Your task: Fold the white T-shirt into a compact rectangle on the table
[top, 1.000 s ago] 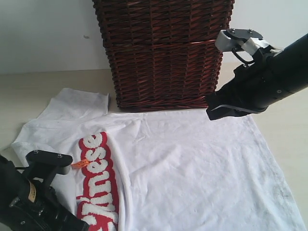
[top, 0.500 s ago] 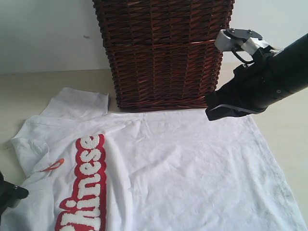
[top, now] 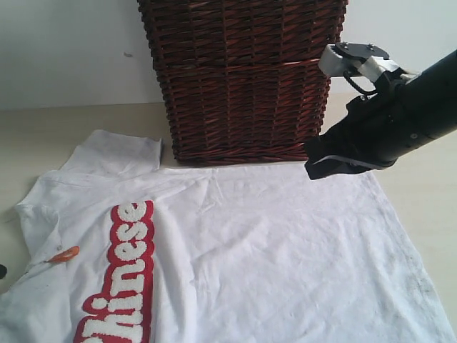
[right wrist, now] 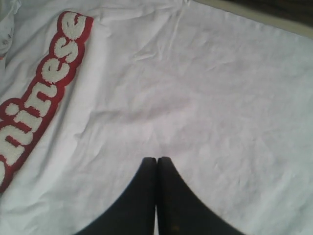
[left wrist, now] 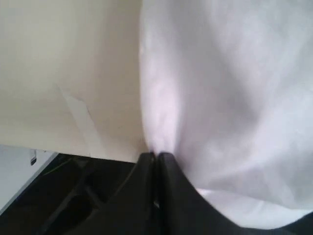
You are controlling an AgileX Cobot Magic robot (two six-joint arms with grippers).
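White rumpled T-shirt (top: 285, 243) with fuzzy red-edged lettering (top: 128, 271) covers our smooth cream table (top: 43, 136); our left gripper (left wrist: 156, 156) pinches its cloth, our right gripper (right wrist: 156, 160) is closed, empty.

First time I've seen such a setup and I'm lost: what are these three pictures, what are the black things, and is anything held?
It is a robot with two arms, each ending in a two-fingered gripper. The wide picture comes from a camera off the arms; the other two look out from each wrist. A white short-sleeved T-shirt with red-edged lettering lies spread on the pale cream table, next to a dark brown wicker basket. The left gripper is shut, pinching the shirt's cloth. The right gripper, shut too, holds nothing and points at the shirt.
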